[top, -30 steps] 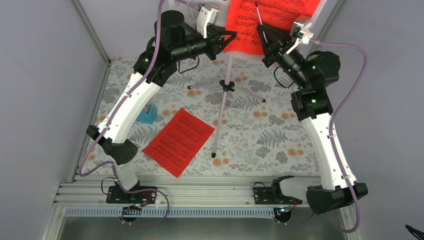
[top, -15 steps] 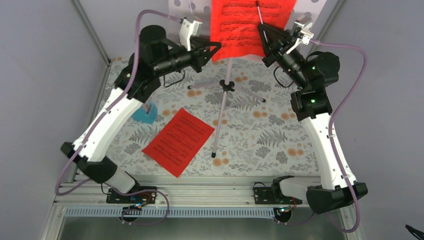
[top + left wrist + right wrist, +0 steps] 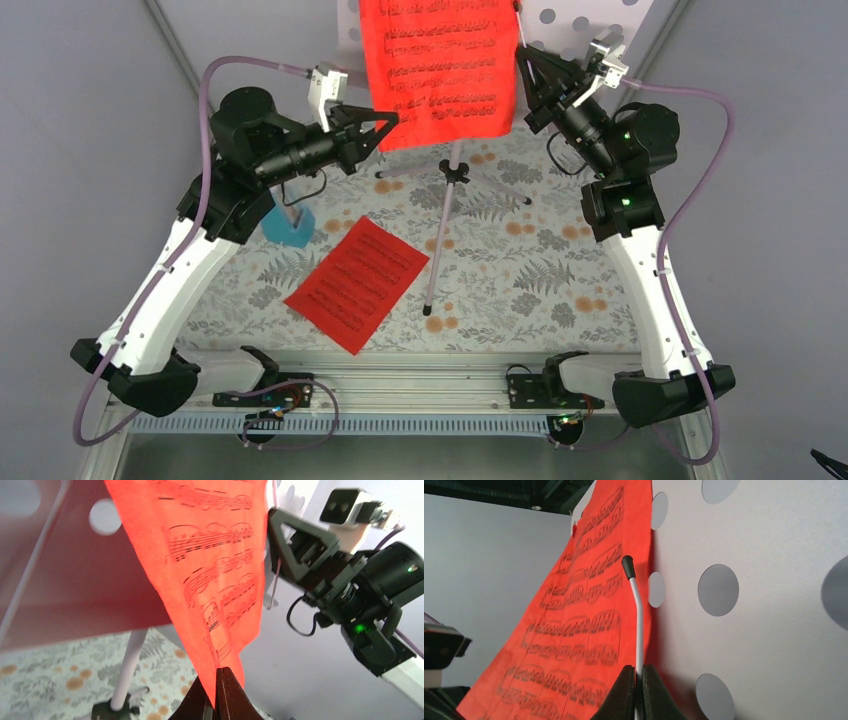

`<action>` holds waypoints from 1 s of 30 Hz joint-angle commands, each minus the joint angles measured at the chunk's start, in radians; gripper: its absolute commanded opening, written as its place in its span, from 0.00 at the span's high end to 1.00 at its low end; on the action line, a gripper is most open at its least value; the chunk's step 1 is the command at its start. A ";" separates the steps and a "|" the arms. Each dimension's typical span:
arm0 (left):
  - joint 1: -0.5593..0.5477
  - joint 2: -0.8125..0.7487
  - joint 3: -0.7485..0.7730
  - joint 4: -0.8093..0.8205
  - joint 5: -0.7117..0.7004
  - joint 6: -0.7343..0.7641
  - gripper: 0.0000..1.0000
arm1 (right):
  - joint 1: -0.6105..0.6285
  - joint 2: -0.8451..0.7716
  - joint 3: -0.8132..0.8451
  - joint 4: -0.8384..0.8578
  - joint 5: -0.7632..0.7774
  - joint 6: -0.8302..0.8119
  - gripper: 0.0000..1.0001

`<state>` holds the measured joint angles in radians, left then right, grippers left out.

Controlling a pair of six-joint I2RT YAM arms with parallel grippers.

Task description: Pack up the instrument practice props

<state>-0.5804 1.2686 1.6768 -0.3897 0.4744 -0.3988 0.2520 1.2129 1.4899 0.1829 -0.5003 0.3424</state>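
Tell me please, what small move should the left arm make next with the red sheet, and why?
Probably pull the red sheet sideways to the left, clear of the perforated desk. The left gripper is shut on its lower corner, and its right edge lies under the wire arm that the right gripper pinches.
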 commanded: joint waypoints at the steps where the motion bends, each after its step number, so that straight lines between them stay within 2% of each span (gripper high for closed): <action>1: 0.046 -0.055 -0.092 -0.005 0.114 -0.061 0.98 | -0.003 0.012 -0.009 -0.026 0.007 0.032 0.97; 4: 0.080 -0.108 -0.180 -0.034 0.117 -0.060 0.98 | -0.003 0.011 -0.009 -0.032 0.013 0.033 0.93; 8: 0.111 -0.183 -0.314 -0.038 0.142 -0.071 0.98 | -0.003 0.002 -0.014 -0.042 0.029 0.031 0.76; 12: 0.119 -0.236 -0.442 -0.032 0.150 -0.089 0.98 | -0.003 -0.016 -0.025 -0.047 0.032 0.027 0.67; 15: 0.122 -0.276 -0.527 -0.035 0.145 -0.107 0.98 | -0.003 -0.028 -0.028 -0.055 0.032 0.018 0.63; 17: 0.126 -0.297 -0.571 -0.036 0.142 -0.120 0.98 | -0.003 -0.028 -0.023 -0.065 0.024 0.008 0.66; 21: 0.128 -0.319 -0.603 -0.012 0.152 -0.140 0.98 | -0.003 -0.014 -0.011 -0.092 -0.012 -0.015 0.67; 24: 0.128 -0.313 -0.590 -0.028 0.146 -0.132 0.98 | -0.003 -0.002 0.006 -0.133 -0.059 -0.066 0.53; 30: 0.134 -0.313 -0.617 -0.098 0.106 -0.116 0.98 | -0.003 -0.032 0.006 -0.188 -0.040 -0.161 0.39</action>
<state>-0.4553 0.9684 1.0744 -0.4442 0.5987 -0.5137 0.2531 1.1980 1.4940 0.0654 -0.5396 0.2615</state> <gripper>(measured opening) 0.026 0.574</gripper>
